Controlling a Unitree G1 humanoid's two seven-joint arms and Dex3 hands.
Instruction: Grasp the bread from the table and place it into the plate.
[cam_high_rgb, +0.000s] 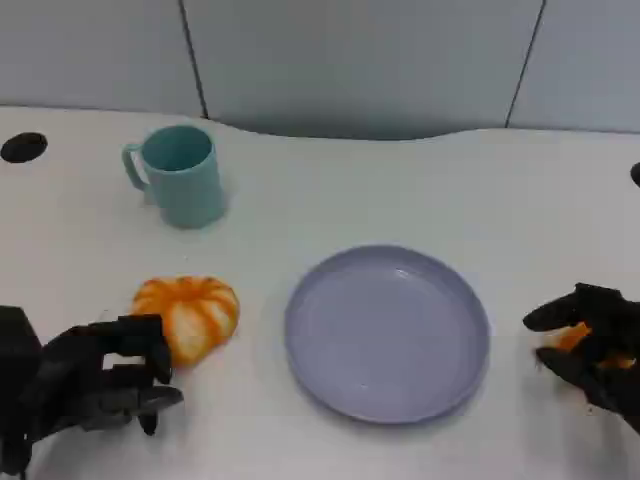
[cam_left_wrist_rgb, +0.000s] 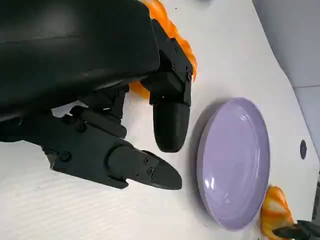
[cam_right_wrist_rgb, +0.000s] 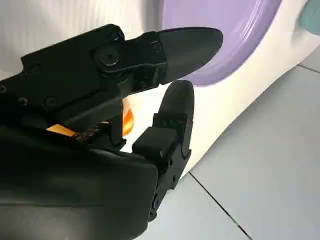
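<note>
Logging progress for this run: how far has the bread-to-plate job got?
Nothing is delivered yet: the purple plate is bare. One orange bread lies on the table left of the plate, with the left hand beside it, fingers apart, not gripping. The right hand is open over a second orange piece right of the plate. Left: grasp it, carry it over the plate and release.

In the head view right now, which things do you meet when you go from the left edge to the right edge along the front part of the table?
Left hand → orange bread → purple plate → right hand, which is open over a second orange piece. The teal mug stands farther back, above the bread.
</note>
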